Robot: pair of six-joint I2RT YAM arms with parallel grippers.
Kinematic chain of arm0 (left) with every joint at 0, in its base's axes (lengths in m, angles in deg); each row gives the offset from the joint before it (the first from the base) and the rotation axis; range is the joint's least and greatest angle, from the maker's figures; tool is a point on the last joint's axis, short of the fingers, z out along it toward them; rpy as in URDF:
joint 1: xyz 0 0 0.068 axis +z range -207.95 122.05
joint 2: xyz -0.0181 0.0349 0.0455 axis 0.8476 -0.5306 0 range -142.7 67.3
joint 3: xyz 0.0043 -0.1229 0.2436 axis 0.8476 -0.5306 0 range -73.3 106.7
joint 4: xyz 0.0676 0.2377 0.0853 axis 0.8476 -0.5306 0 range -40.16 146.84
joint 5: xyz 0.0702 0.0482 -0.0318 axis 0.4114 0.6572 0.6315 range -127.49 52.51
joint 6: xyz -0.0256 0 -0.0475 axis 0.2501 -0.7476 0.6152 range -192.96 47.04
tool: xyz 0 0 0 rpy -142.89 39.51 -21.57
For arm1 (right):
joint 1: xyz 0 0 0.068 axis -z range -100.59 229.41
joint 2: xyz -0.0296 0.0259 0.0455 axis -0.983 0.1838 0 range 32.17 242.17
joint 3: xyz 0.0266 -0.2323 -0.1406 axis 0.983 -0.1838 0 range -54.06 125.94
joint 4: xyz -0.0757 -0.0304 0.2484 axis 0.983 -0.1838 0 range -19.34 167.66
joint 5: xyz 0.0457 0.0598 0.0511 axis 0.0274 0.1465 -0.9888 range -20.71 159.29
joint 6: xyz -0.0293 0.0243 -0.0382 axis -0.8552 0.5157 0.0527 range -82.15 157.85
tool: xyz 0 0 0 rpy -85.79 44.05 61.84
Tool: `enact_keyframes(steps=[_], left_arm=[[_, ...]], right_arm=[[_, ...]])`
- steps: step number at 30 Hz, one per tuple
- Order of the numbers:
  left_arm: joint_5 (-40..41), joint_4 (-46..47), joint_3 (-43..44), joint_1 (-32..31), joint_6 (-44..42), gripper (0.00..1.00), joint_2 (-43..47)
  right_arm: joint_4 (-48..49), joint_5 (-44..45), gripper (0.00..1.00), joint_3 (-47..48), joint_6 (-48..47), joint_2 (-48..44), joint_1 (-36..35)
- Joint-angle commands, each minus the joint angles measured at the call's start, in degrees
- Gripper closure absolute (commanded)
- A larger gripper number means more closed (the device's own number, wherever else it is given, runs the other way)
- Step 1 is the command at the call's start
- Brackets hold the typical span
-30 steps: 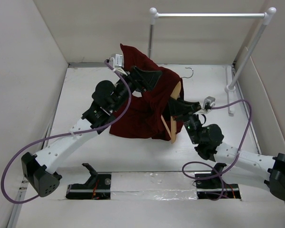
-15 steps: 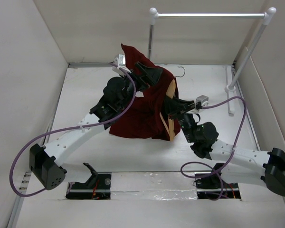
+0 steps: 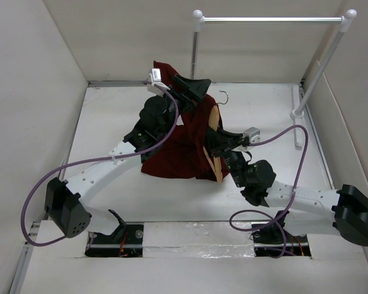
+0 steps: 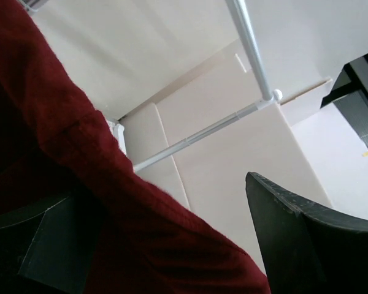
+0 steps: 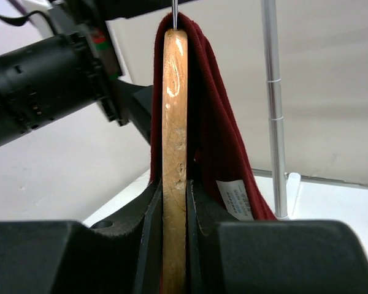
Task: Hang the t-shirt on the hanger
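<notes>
The maroon t-shirt (image 3: 178,153) hangs in a crumpled mass in the middle of the table, its top edge lifted near the back wall. My left gripper (image 3: 193,92) is up at that raised edge. In the left wrist view its jaws (image 4: 172,245) stand wide apart, with the cloth (image 4: 61,153) draped over the left finger and across the gap. My right gripper (image 3: 219,139) is shut on the tan wooden hanger (image 3: 214,117), its hook (image 3: 224,95) pointing to the back. In the right wrist view the fingers (image 5: 175,202) clamp the hanger (image 5: 174,110) edge-on, and the shirt (image 5: 214,141) lies over its top and right side, white label (image 5: 235,199) showing.
The white-and-silver clothes rail (image 3: 270,19) stands at the back right, with its right post (image 3: 319,67) slanting down to a foot on the table. It also shows in the left wrist view (image 4: 202,131) and the right wrist view (image 5: 273,92). Beige walls close in the left, back and right.
The right gripper has shifted left, and the left gripper toward the back wall, carrying the hanger and the shirt's upper edge with them. The hook has moved left. The right gripper stays shut on the hanger.
</notes>
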Motion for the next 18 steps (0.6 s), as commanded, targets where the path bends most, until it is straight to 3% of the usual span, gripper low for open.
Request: enact_keyframes(steps=[1,9,12,15,18], left_arm=[[-1.9,2.1,4.3,-0.2,0.8,0.12,-2.1],[-5.4,5.3,0.9,-0.2,1.2,0.29,-1.2],[-6.1,7.6,-0.8,-0.2,0.9,0.45,-0.6],[-6.7,8.3,-1.8,-0.2,0.7,0.74,-0.4],[-7.4,8.4,-2.5,-0.2,0.9,0.9,-0.2]], right_arm=[[9.4,0.8,1.0,3.5,-4.3,-0.1,-1.0],[3.7,-2.2,1.0,4.9,-9.0,0.4,-1.0],[2.6,-2.1,1.0,5.2,-9.0,1.1,-1.0],[2.4,-1.5,1.0,5.2,-8.8,1.7,-1.0],[2.3,-0.4,1.0,5.2,-8.3,2.2,-1.0]])
